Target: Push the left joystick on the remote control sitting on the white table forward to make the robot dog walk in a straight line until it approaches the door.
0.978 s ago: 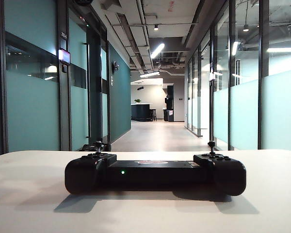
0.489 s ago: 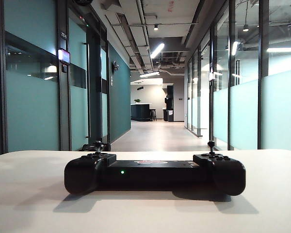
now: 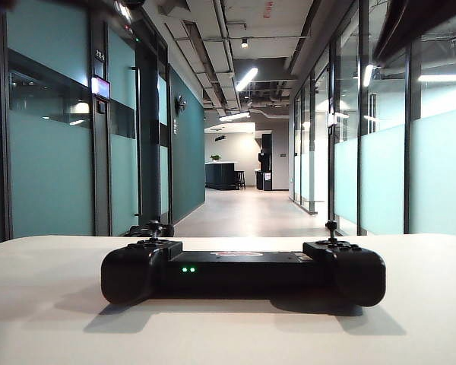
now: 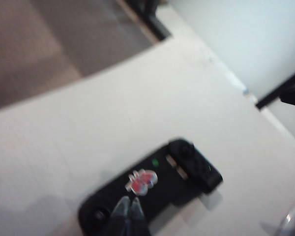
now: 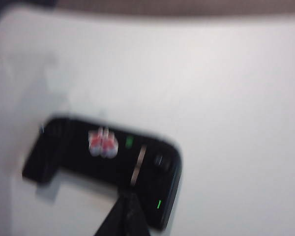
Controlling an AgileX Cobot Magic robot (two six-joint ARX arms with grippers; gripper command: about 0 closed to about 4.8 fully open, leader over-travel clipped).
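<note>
The black remote control point(image 3: 243, 270) lies across the white table point(image 3: 53, 319), two green lights on its near face. The left joystick point(image 3: 153, 234) stands on its left handle, the matching right one point(image 3: 331, 228) on the other. Behind the left stick, past the table's far edge, a small dark shape point(image 3: 137, 229) looks like the robot dog. In the blurred left wrist view my left gripper point(image 4: 129, 209) hangs shut above the remote control point(image 4: 182, 169), near its reddish logo point(image 4: 141, 181). In the right wrist view my right gripper point(image 5: 128, 206) is shut above the remote control point(image 5: 78, 152), touching nothing.
A long corridor point(image 3: 247, 213) runs straight ahead beyond the table, with teal glass walls and dark door frames point(image 3: 148, 137) on the left and frosted glass point(image 3: 441, 175) on the right. Dark blurs of my arms cross the top corners point(image 3: 425, 19).
Dark blurs of both arms have come into the top corners of the exterior view. A second green light now shows on the remote control, which has not moved.
</note>
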